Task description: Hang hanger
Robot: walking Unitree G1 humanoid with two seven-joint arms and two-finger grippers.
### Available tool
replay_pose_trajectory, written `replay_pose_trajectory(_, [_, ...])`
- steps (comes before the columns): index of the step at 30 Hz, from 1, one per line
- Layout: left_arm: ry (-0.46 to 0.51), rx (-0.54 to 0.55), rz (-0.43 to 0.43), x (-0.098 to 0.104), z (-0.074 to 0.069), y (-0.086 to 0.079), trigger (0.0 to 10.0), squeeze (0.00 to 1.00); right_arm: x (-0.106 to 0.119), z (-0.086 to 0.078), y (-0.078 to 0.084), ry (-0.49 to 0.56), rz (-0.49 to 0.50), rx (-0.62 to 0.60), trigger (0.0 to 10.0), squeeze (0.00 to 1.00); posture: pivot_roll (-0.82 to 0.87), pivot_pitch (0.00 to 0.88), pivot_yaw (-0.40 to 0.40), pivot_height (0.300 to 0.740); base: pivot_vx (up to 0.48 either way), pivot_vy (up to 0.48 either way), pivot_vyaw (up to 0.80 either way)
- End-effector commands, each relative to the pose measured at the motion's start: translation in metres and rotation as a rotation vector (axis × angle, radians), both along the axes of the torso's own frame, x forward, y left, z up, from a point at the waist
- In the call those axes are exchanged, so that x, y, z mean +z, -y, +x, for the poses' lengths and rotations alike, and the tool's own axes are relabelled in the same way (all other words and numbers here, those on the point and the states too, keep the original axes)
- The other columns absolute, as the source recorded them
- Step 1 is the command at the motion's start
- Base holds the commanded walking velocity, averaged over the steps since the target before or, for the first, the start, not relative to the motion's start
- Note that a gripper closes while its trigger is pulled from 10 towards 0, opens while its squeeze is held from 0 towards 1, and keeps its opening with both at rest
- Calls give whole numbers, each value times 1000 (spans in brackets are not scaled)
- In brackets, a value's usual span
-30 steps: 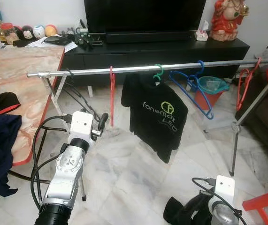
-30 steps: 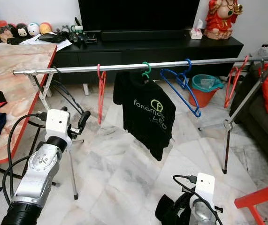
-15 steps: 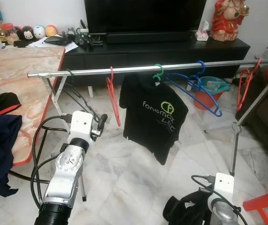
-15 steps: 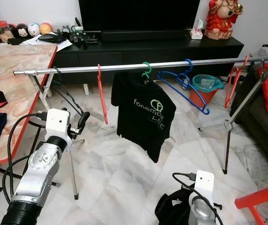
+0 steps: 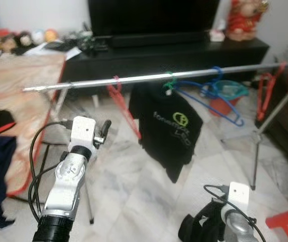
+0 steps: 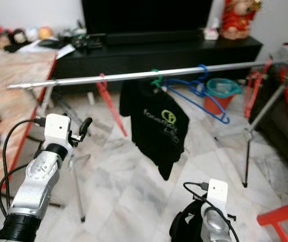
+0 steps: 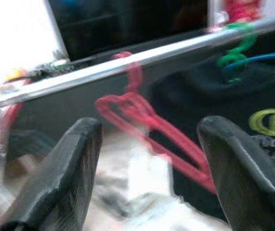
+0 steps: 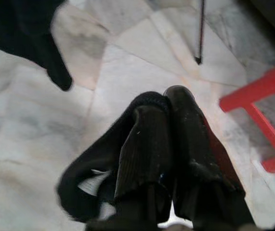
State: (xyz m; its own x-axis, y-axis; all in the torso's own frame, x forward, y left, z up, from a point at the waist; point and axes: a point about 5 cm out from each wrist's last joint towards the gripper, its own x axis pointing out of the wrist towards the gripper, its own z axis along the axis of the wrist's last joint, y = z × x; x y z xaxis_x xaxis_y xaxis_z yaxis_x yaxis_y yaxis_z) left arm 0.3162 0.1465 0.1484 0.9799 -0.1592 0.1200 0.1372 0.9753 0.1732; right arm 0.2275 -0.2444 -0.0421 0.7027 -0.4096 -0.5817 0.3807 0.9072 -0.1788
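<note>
Red hanger (image 5: 125, 103): it hung by its hook on the silver rail (image 5: 133, 79), tilted, its lower end swung toward 4 o'clock; thin red plastic, empty, blurred in the head views.
Place on the rail: left part, just beside the black T-shirt (image 5: 170, 128), which hung at its 3 o'clock side.
Left gripper (image 7: 147, 168): its two black fingers stood wide apart, with nothing between them; in the left wrist view the red hanger (image 7: 151, 132) showed through the gap, not touching.
Left arm: raised, below the rail, at about 7 o'clock from the hanger.
Black T-shirt: on a green hanger (image 5: 170, 82), with a yellow-green print on the chest.
Blue hanger (image 5: 212, 96): empty, on the rail, at 3 o'clock from the shirt.
Right gripper (image 8: 168, 101): low over the marble floor (image 5: 133, 186), fingers pressed together on a dark cloth (image 8: 98, 168).
Rail's right end: more red hangers (image 5: 265, 93), blurred.
</note>
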Motion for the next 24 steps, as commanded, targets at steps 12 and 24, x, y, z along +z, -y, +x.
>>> replay_pose_trajectory(12, [-3, 3, 7, 2, 0, -5, 10000, 0, 2, 5, -5, 17, 4, 14, 10000, 0, -91, 0, -10, 740, 291, 0, 0])
replay_pose_trajectory(24, [-15, 8, -1, 1, 0, -6, 10000, 0, 3, 6, -5, 25, 6, 13, 10000, 0, -89, 0, -11, 740, 291, 0, 0])
